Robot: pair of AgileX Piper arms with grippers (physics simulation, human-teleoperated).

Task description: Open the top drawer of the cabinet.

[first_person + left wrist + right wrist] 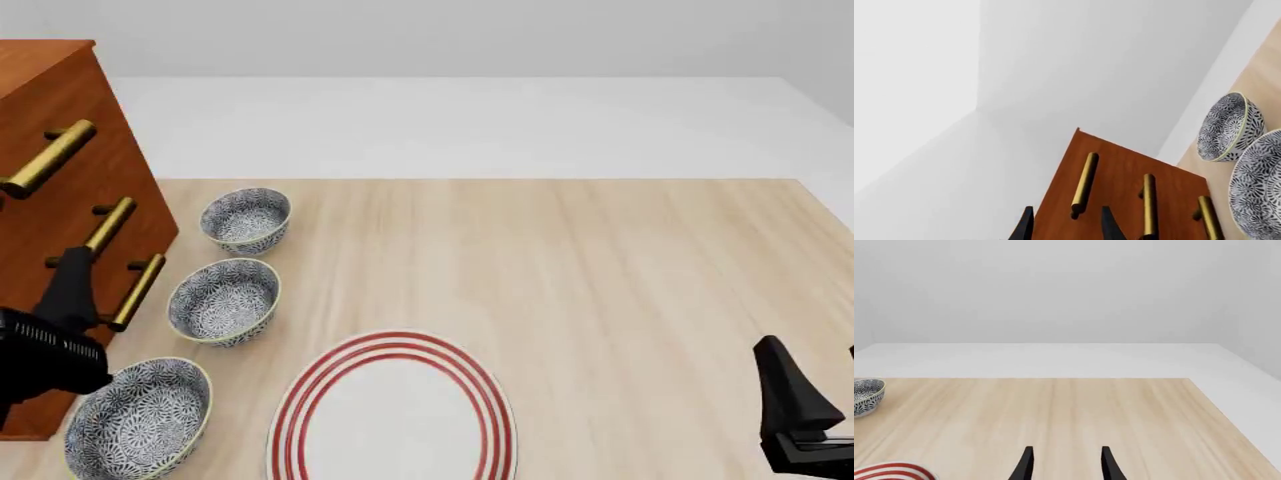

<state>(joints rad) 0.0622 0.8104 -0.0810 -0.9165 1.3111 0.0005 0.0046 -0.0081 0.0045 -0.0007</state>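
**Lining up on the top handle**

The cabinet (60,150) stands at the table's far left edge, roughly nine o'clock from the red-ringed plate (394,410), its three brass handles facing the bowls. The top drawer (54,110) looks fully closed; its handle (51,157) is the highest of the three bars.

The left gripper (1067,225) is released, fingers spread, and holds nothing. In the left wrist view the lower end of the top handle (1084,185) sits just ahead of the gap between the fingertips, with no contact visible. The front view shows that arm close to the cabinet face, low, nearer the middle (110,224) and bottom handles (138,290), so its height relative to the top bar is hard to judge.

To do this well, I would centre the jaws across the top bar's midpoint rather than its end, advance until the bar lies deep between the fingers, close firmly, then pull straight out along the drawer's travel. An off-centre grip could twist or slip.

Three patterned bowls (224,298) stand at about three o'clock from the cabinet, well below the path of the top drawer.

The right gripper (1066,465) is parted and empty, idle over bare table (1067,415) at the right.
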